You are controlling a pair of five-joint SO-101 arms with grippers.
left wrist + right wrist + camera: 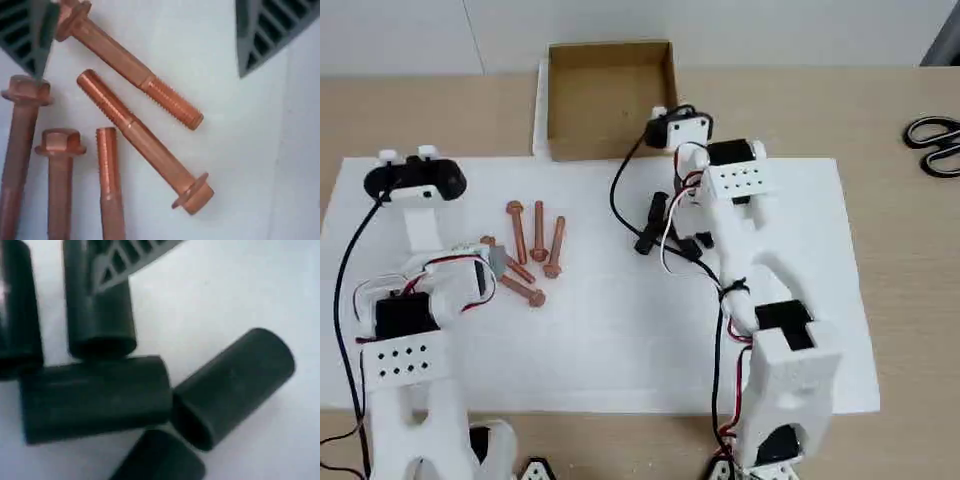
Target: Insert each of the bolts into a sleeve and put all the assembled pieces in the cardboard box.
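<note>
In the high view the cardboard box stands at the top centre of the frame. It touches the far edge of a white foam sheet that lies on the tabletop. Five copper bolts lie loose on the sheet left of centre. The black sleeves lie in a small heap right of centre, below the box and well apart from the bolts.

The left pincer hangs just over the bolts. In the left wrist view its grey fingers stand wide apart in the upper corners and grip nothing, with the bolts flat on the sheet between them.

The right pincer is over the sleeves, and I cannot tell how far open it is. In the right wrist view one sleeve lies crosswise, its end touching a tilted one.

Scissors lie at the right edge of the high view.
</note>
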